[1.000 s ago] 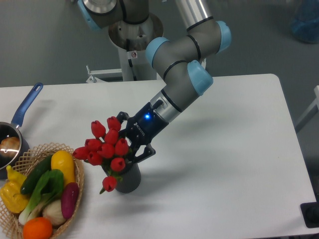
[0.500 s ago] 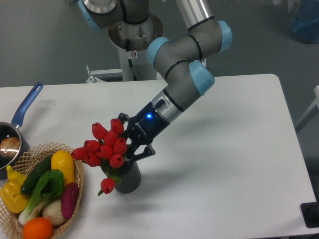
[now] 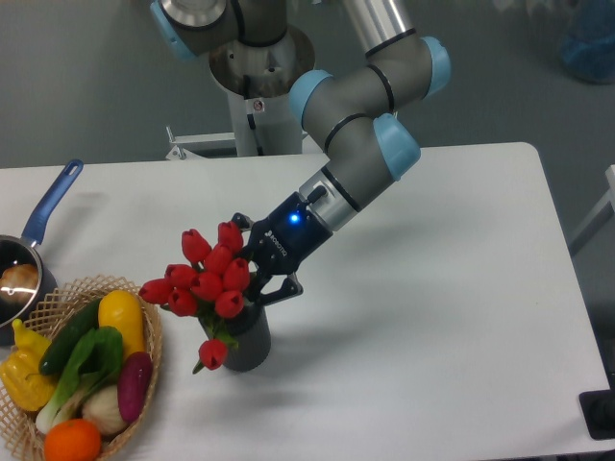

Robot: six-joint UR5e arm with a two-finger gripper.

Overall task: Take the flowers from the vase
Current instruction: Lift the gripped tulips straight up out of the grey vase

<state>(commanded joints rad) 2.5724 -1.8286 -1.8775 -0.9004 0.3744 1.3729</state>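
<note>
A bunch of red tulips, the flowers [image 3: 204, 284], leans out to the left of the dark grey vase [image 3: 247, 344] near the table's front. One bud droops low beside the vase wall. My gripper [image 3: 252, 284] reaches in from the upper right, just above the vase mouth, with its black fingers around the bunch right behind the buds. The stems and the finger gap are hidden by the buds, so how the jaws stand is unclear.
A wicker basket [image 3: 152, 370] of colourful vegetables stands close to the left of the vase. A blue-handled saucepan [image 3: 35, 235] sits at the left edge. The arm's base column [image 3: 252, 86] rises behind the table.
The arm and gripper have shifted slightly right and up, and the tulip bunch has moved a little with them. The vase has stayed put.
</note>
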